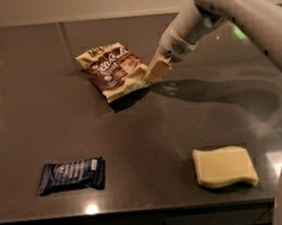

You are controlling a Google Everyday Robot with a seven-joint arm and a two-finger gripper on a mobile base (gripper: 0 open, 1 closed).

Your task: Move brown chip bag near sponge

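The gripper (pixel 153 70) is at the bag's (pixel 112 70) right end, its fingers (pixel 159 68) pinched on the cream edge. That end tilts up off the desk (pixel 43 123), probably for carrying. The sponge (pixel 224 166) lies well apart, front right.

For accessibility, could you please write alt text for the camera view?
The gripper holds the brown chip bag by its right edge at the far side of a dark table; the sponge lies front right, a dark blue wrapped bar front left.
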